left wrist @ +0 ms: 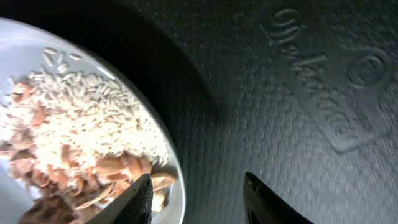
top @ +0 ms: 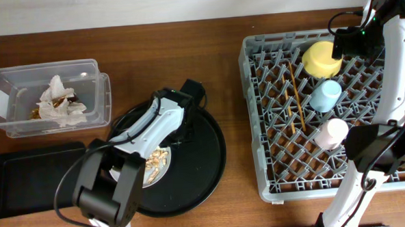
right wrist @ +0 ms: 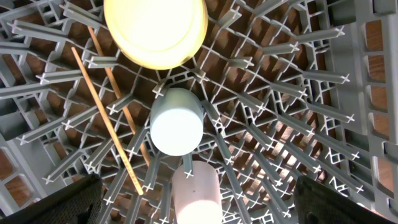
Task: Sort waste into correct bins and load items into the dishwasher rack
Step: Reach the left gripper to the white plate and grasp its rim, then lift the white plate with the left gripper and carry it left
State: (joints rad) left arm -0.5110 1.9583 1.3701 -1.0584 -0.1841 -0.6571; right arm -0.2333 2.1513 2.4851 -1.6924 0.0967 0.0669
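A: What about the left gripper (left wrist: 198,200)?
B: Its jaws are half apart, straddling the rim of the plate (left wrist: 15,56) and gripping nothing. The plate, with food scraps (left wrist: 81,127), sits left of the dishwasher rack (top: 273,172).
A: And the right gripper (right wrist: 199,199)?
B: It's wide open, empty, above the rack.

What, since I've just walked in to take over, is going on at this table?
The left end effector is down at the plate of food scraps on the round black tray, fingers apart either side of the plate's rim. The right end effector hangs open above the dishwasher rack, where the yellow bowl, blue cup, pink cup and chopsticks already sit. The napkins are in the clear tub.
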